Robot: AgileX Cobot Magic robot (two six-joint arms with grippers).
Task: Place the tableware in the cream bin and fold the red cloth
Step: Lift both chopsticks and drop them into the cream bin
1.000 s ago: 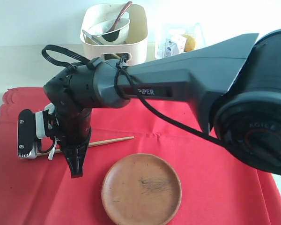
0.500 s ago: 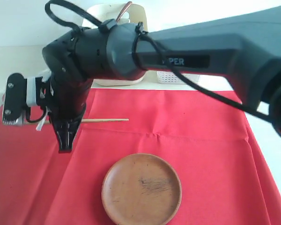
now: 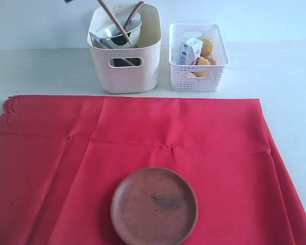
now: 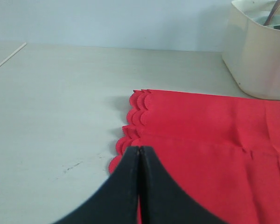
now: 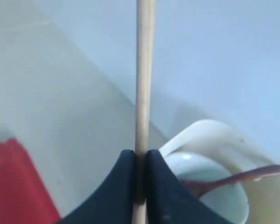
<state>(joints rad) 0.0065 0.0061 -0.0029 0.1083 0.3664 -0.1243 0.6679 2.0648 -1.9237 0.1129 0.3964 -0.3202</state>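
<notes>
Nearest, the round brown plate (image 3: 154, 205) lies flat on the spread red cloth (image 3: 143, 132), well in front of the cream bin (image 3: 150, 61). The left gripper (image 4: 139, 154), jaws pressed together on nothing, sits at the cloth's scalloped edge, short of the bin. The right gripper (image 5: 140, 156) clamps a wooden chopstick (image 5: 145, 70) above the bin, which holds the pale bowl (image 5: 214, 186) and dark spoon (image 5: 238, 177).

Blurred chopstick (image 5: 145, 70) runs off edge; brown plate (image 3: 154, 205) rim clipped at bottom; red cloth (image 3: 204, 132) lower corners off frame.
</notes>
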